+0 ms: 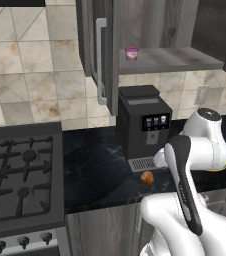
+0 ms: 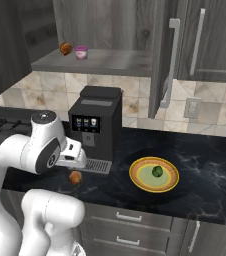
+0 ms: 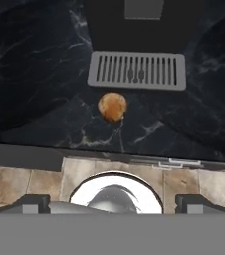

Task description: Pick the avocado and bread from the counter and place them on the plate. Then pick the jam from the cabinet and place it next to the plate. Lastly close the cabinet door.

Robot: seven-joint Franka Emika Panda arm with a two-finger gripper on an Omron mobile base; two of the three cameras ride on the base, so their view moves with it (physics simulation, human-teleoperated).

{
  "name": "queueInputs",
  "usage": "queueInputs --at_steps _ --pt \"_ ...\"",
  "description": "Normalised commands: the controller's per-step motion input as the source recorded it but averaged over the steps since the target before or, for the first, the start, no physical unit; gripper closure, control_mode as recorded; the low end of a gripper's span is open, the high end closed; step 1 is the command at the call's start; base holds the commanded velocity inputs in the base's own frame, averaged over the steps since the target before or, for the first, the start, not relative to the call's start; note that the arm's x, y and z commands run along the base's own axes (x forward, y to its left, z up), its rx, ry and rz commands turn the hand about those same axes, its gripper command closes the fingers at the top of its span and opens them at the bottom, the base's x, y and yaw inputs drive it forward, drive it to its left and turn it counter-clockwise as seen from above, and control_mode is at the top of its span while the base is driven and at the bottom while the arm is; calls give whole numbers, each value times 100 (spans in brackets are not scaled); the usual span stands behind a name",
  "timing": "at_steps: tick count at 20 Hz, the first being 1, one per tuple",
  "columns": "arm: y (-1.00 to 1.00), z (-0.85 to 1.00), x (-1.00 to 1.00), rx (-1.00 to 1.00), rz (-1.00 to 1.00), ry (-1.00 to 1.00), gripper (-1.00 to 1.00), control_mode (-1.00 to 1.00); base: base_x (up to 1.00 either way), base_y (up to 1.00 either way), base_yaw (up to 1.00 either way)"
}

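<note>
Nearest the hand camera, the two dark fingertips point(image 3: 35, 203) of the jaws point(image 3: 112, 203) are standing spread as wide as they go, holding nothing, above the front edge of the black glossy veined stone tabletop point(image 3: 40, 74). Just beyond that edge the small rounded orange-brown bread point(image 3: 112, 106) is lying alone on bare stone, with open room to its left and right. Directly behind it, the silver slotted drip tray point(image 3: 137, 70) of the black boxy coffee machine point(image 2: 92, 120) is closing off the far side. To the right of the machine, the round yellow plate with an orange-brown rim point(image 2: 137, 176) is sitting on the tabletop well apart from the bread, and the small glossy green avocado point(image 2: 157, 171) is resting at its middle. Above, the dark grey wood-grain cabinet point(image 2: 105, 20) is standing open, its tall door panel with a long silver bar handle point(image 2: 162, 55) swinging out over the tabletop; on the grey shelf board point(image 2: 110, 61) the squat pink-purple jam jar point(image 2: 81, 52) is standing beside a small brownish round lump point(image 2: 65, 48). A black gas stove point(image 1: 15, 175) is adjoining the tabletop on the left, and beige tiles point(image 1: 30, 75) are covering the wall behind.
</note>
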Motion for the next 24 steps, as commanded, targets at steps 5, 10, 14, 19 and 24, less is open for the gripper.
queueInputs --at_steps 5,10,14,19,24 --pt "22 -23 0 -1 8 -1 -100 -100 0 0 0" --pt "14 -24 5 0 0 0 -100 -100 0 0 0" --pt "13 -24 12 0 -8 0 -100 -100 0 0 0" --pt "5 -24 8 0 -15 0 -100 -100 0 0 0" --pt "0 -26 12 0 -13 0 -100 -100 0 0 0"
